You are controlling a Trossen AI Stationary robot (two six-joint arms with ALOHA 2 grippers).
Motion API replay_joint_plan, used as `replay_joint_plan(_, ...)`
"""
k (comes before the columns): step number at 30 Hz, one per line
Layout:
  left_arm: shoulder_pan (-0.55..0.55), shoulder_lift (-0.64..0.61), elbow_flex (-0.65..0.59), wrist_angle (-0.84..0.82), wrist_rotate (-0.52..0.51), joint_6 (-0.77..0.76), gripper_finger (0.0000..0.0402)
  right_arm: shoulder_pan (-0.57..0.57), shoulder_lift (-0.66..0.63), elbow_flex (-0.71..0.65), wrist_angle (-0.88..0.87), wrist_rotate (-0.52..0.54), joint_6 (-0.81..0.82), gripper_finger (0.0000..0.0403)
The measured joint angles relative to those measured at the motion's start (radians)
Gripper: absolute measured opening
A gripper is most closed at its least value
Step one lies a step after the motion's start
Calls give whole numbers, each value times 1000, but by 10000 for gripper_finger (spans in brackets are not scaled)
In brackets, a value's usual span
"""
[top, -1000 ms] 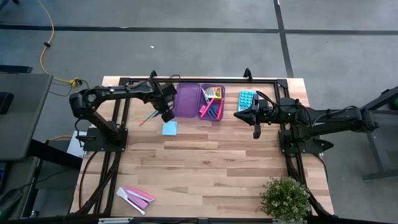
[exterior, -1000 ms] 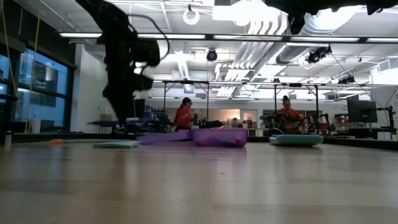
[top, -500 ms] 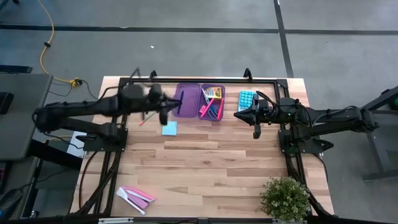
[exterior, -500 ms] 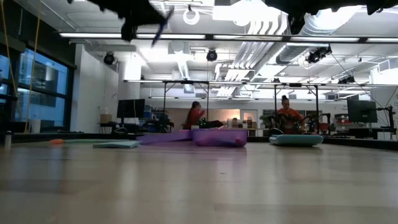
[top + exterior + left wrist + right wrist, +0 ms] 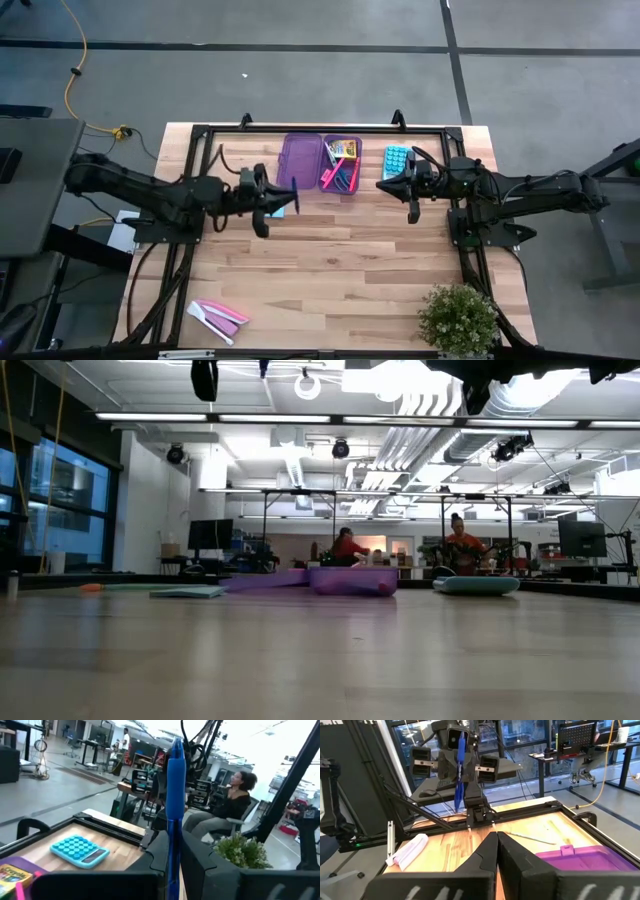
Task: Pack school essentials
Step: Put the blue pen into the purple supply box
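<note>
My left gripper is clamped on a blue pen, which stands up between the fingers; it hangs above the table just beside the open purple case, on the lid side. My right gripper waits with its fingers pressed together and nothing in them, near the light-blue calculator, which is not part of the packing.

I judge the task to be well underway. The tray half of the case already holds the yellow crayon box, pink markers and what look like the blue-handled scissors. The pen in my grip has yet to go in. The light-blue notepad lies on the wood, partly under my left arm, so it is left to pack. I cannot make out the eraser anywhere, but a pencil lies on the wood.
</note>
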Motion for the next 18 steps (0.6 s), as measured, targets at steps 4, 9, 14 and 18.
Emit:
replay_joint_plan(4, -3, 32, 0, 57, -3, 1, 17, 0, 0, 0, 0, -4, 0, 0)
replay_joint_plan(9, -2, 34, 1, 82, -3, 8, 17, 0, 0, 0, 0, -4, 0, 0)
replay_joint_plan(14, -2, 34, 1, 81, -2, 8, 17, 0, 0, 0, 0, -4, 0, 0)
replay_joint_plan(18, -2, 34, 1, 80, -2, 8, 17, 0, 0, 0, 0, -10, 0, 0)
